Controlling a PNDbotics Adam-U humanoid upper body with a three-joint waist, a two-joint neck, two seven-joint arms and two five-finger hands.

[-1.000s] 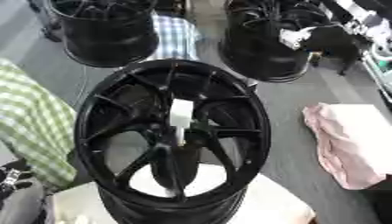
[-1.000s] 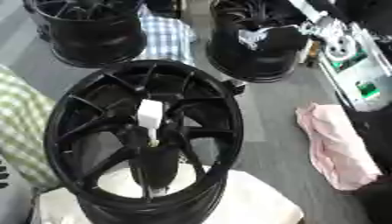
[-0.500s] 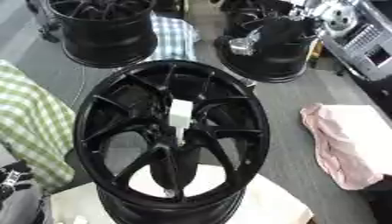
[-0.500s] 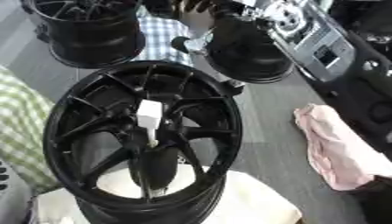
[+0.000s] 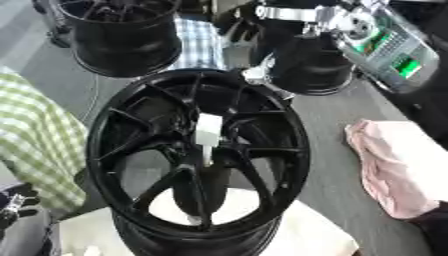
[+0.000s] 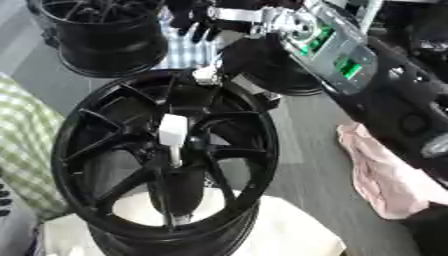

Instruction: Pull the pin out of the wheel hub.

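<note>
A: Grey floor is seen under the wheel (image 5: 199, 160), which rests on a white cushion (image 5: 289, 235). Where is the pin?

B: The white pin (image 5: 207, 134) stands upright in the hub. Beyond the wheel's far rim, the right hand (image 6: 208, 72) is seen; its fingers cannot be judged. The left hand (image 5: 13, 205) rests relaxed beside the near-left rim.

A: Obstacles?

B: Only spokes; a pink cloth (image 5: 394, 170) lies right.
</note>
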